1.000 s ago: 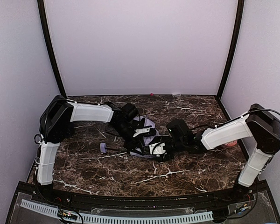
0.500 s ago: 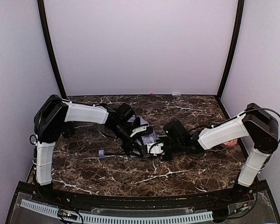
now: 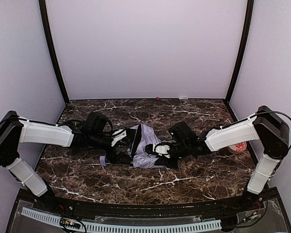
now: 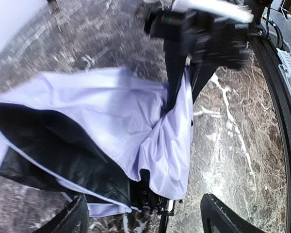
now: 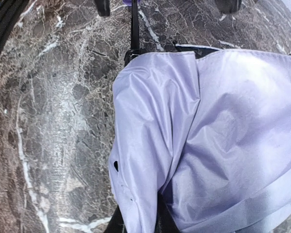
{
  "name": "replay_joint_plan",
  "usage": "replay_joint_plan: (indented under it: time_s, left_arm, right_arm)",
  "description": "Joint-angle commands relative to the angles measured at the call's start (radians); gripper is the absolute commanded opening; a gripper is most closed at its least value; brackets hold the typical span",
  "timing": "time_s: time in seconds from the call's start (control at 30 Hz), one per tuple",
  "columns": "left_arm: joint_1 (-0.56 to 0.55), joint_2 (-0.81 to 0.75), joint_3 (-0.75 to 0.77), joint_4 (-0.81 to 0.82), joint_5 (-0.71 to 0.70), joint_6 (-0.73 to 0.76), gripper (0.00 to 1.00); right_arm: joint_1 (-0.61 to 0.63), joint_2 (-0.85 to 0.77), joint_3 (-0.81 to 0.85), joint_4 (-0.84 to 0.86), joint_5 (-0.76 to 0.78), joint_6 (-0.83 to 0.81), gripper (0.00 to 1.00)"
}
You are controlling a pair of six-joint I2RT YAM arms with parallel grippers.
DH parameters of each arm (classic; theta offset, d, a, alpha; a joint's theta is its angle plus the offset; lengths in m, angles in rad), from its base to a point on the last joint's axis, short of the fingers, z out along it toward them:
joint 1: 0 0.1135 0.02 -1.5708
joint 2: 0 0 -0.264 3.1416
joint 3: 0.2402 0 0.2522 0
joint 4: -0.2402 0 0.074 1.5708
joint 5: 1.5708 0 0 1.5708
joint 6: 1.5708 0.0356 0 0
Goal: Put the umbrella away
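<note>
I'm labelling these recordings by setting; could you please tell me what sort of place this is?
Probably a lab test booth, not a home: plain pale walls and black corner posts close in a dark marble-patterned tabletop holding an umbrella, with a left arm and right arm bolted at its near edge.

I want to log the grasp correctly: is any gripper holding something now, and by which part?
The right gripper is shut on the umbrella, pinching a fold of its lavender fabric. The left gripper is open and holds nothing.
</note>
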Motion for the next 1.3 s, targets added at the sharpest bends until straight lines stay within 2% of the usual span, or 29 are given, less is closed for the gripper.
replay_joint_plan:
  time_s: [0.0, 0.1, 0.2, 0.3, 0.4, 0.6, 0.7, 0.8, 0.87, 0.93, 1.07, 1.27]
  left_arm:
    - [-0.031, -0.122, -0.088, 0.178, -0.063, 0.055, 0.81]
    - [-0.111, -0.135, -0.101, 0.142, -0.168, 0.17, 0.81]
    - [-0.157, -0.117, -0.092, 0.107, -0.175, 0.239, 0.81]
    - [-0.172, -0.067, -0.075, 0.076, -0.185, 0.318, 0.82]
    - [-0.184, 0.009, -0.025, 0.018, -0.251, 0.415, 0.82]
    - [-0.193, 0.163, 0.056, -0.023, -0.342, 0.498, 0.8]
    - [-0.196, 0.205, 0.078, -0.034, -0.358, 0.495, 0.77]
    - [-0.201, 0.235, 0.101, -0.102, -0.375, 0.476, 0.65]
    - [-0.201, 0.247, 0.106, -0.134, -0.397, 0.46, 0.57]
    - [-0.201, 0.258, 0.108, -0.158, -0.422, 0.447, 0.52]
    - [-0.201, 0.299, 0.151, -0.262, -0.422, 0.416, 0.44]
    - [-0.186, 0.384, 0.293, -0.498, -0.253, 0.326, 0.37]
  right_arm:
    - [-0.053, 0.059, 0.01, -0.165, -0.234, 0.185, 0.0]
    - [-0.086, 0.111, 0.045, -0.188, -0.312, 0.24, 0.0]
    - [-0.11, 0.173, 0.09, -0.228, -0.381, 0.27, 0.0]
    - [-0.136, 0.228, 0.122, -0.249, -0.463, 0.278, 0.0]
    - [-0.16, 0.284, 0.167, -0.293, -0.524, 0.291, 0.0]
    - [-0.177, 0.345, 0.221, -0.335, -0.549, 0.288, 0.0]
    - [-0.179, 0.352, 0.234, -0.348, -0.553, 0.28, 0.01]
    - [-0.19, 0.349, 0.235, -0.346, -0.553, 0.281, 0.03]
    - [-0.201, 0.34, 0.235, -0.339, -0.548, 0.287, 0.09]
    - [-0.211, 0.33, 0.235, -0.32, -0.538, 0.298, 0.17]
    - [-0.232, 0.301, 0.245, -0.311, -0.501, 0.311, 0.44]
    - [-0.262, 0.102, 0.172, -0.25, -0.374, 0.312, 0.52]
